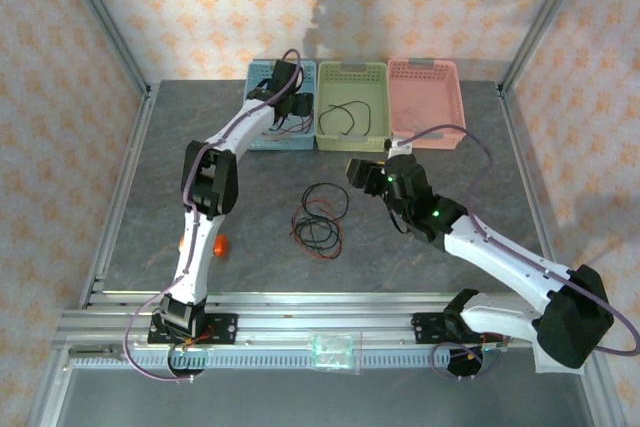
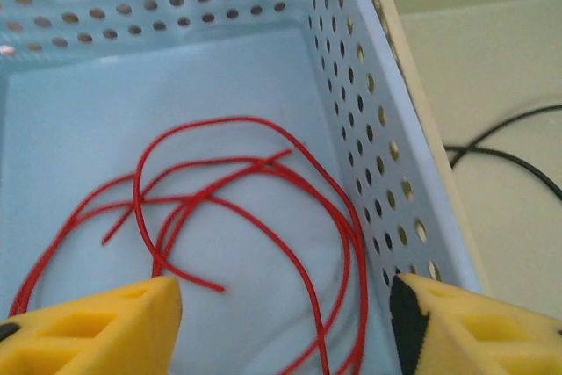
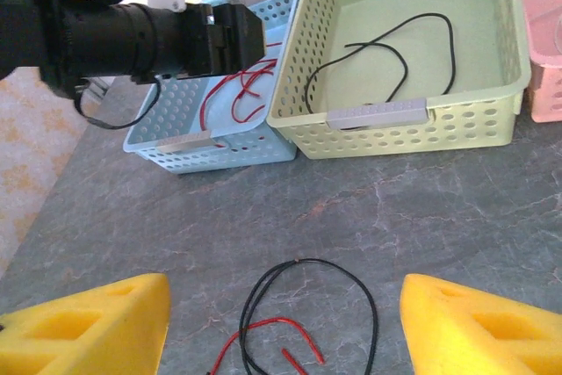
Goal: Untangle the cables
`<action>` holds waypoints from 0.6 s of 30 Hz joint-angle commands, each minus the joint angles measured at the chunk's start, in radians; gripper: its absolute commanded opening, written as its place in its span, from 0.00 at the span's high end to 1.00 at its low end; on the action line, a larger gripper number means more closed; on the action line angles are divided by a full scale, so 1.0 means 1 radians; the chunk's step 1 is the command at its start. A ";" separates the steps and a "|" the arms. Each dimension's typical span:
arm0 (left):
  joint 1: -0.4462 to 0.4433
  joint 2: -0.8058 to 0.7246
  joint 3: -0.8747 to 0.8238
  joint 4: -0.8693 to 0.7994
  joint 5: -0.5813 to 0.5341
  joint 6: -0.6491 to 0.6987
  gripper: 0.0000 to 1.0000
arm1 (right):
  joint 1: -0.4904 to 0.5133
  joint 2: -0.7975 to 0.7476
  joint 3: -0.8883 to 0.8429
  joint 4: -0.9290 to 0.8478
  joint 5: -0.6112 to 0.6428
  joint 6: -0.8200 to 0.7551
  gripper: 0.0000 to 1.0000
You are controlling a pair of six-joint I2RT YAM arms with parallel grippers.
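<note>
The cables are thin, flexible wires in loose round loops. A red cable [image 2: 263, 208] lies on the smooth floor of the perforated blue plastic basket [image 2: 369, 129]. A black cable [image 3: 395, 50] lies in the perforated green basket [image 3: 395, 133]. A red-and-black tangle [image 1: 320, 219] rests on the grey, marble-veined counter [image 3: 395, 208].

The left arm is stretched forward over the blue basket. The left end effector [image 2: 285, 292] points down into it, yellow fingers [image 2: 97, 331] spread wide, gripping nothing. The right arm is bent at the elbow toward the counter centre. The right end effector [image 3: 285, 287] hangs above the tangle, fingers wide apart and empty.
</note>
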State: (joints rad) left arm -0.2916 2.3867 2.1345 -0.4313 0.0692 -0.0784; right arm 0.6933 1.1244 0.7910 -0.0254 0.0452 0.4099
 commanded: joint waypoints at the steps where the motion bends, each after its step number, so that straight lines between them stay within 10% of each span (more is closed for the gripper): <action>1: 0.006 -0.141 -0.074 0.019 0.065 -0.005 0.31 | 0.005 0.002 0.012 -0.048 0.051 0.037 0.30; 18: -0.089 -0.875 -1.059 0.333 0.129 -0.151 0.33 | 0.011 0.463 0.363 -0.393 -0.079 0.073 0.50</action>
State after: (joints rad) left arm -0.3511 1.5623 1.1557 -0.1471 0.2241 -0.1829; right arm 0.6998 1.5276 1.0950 -0.3016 -0.0174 0.4789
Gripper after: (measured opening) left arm 0.674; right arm 0.510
